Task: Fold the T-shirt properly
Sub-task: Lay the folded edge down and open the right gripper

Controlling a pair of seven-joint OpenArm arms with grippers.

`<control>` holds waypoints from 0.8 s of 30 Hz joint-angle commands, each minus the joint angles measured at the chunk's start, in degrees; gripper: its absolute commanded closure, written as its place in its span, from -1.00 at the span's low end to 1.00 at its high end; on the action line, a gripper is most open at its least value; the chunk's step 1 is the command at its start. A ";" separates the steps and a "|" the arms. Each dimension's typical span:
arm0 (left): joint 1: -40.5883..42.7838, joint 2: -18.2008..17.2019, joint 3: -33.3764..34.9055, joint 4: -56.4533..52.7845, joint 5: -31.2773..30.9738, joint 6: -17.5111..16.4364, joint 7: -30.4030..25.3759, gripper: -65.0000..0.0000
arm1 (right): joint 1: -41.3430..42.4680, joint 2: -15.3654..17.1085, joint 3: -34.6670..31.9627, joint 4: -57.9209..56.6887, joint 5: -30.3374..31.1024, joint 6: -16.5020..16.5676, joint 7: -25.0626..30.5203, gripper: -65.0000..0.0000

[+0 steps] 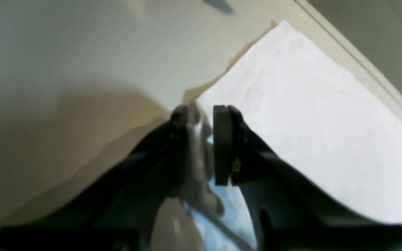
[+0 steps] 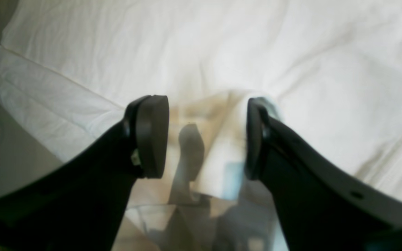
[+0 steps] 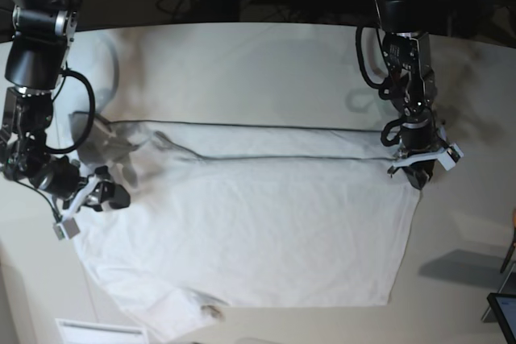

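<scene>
Hovering low over T-shirt [image 3: 242,231]: right gripper [image 2: 206,136] spread; left gripper [image 1: 201,143] narrowly parted.

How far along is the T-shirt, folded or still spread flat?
Partly folded: the T-shirt lies mostly spread on the table, with its far edge turned over into one long band.

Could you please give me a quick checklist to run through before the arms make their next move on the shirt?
1. Right gripper open, no cloth pinched: ok.
2. Left gripper fully released: cannot tell; jaws narrowly apart at the T-shirt edge.
3. Folded band lies along the shirt's far edge: ok.
4. Shirt wholly on the table: ok.
5. Cloth smooth: not ok; wrinkles near the right gripper's side.
</scene>
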State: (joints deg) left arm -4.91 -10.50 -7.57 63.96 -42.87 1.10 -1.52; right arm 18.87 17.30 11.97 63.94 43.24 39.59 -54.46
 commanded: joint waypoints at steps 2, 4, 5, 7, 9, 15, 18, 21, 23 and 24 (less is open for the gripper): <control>-1.20 -0.44 -0.21 1.13 0.10 -0.62 -1.51 0.58 | 1.21 0.94 0.12 1.07 1.20 0.41 1.14 0.04; -1.29 -0.35 -0.21 1.13 0.10 -0.62 -1.51 0.55 | 0.60 0.94 0.12 1.16 1.20 0.41 1.14 0.04; -1.64 -0.35 -0.21 1.13 0.10 -0.62 -1.51 0.53 | 0.51 0.94 0.03 1.16 1.20 0.41 1.14 0.04; -2.70 0.00 -0.21 0.78 0.02 -0.62 -1.51 0.53 | 0.16 0.94 0.03 1.16 1.20 0.41 1.14 0.04; -3.31 0.52 -0.29 0.61 0.02 -0.62 -1.51 0.53 | -0.46 0.94 0.03 1.24 1.20 0.41 1.05 0.04; -5.95 1.93 -0.12 0.87 0.02 -0.62 -1.43 0.54 | -3.01 2.52 0.03 4.85 1.20 0.41 1.05 0.04; -7.09 2.90 -0.12 -0.36 0.02 -0.62 -1.43 0.54 | -3.88 2.70 0.03 6.87 1.20 0.41 1.05 0.04; -7.27 2.90 -0.21 -1.33 0.02 -0.62 -1.51 0.54 | -5.20 3.58 0.03 8.54 1.37 0.41 1.05 0.04; -7.27 2.90 -0.29 -1.41 0.02 -0.62 -1.78 0.54 | -6.26 3.84 0.03 8.80 1.37 0.41 1.05 0.04; -7.27 2.90 -0.29 -1.41 0.02 -0.62 -1.78 0.54 | -6.70 3.84 0.03 8.80 1.37 0.41 1.05 0.04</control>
State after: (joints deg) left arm -10.87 -7.16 -7.90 61.56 -42.87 1.39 -1.74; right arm 10.96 20.45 11.75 71.64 43.16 39.48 -54.48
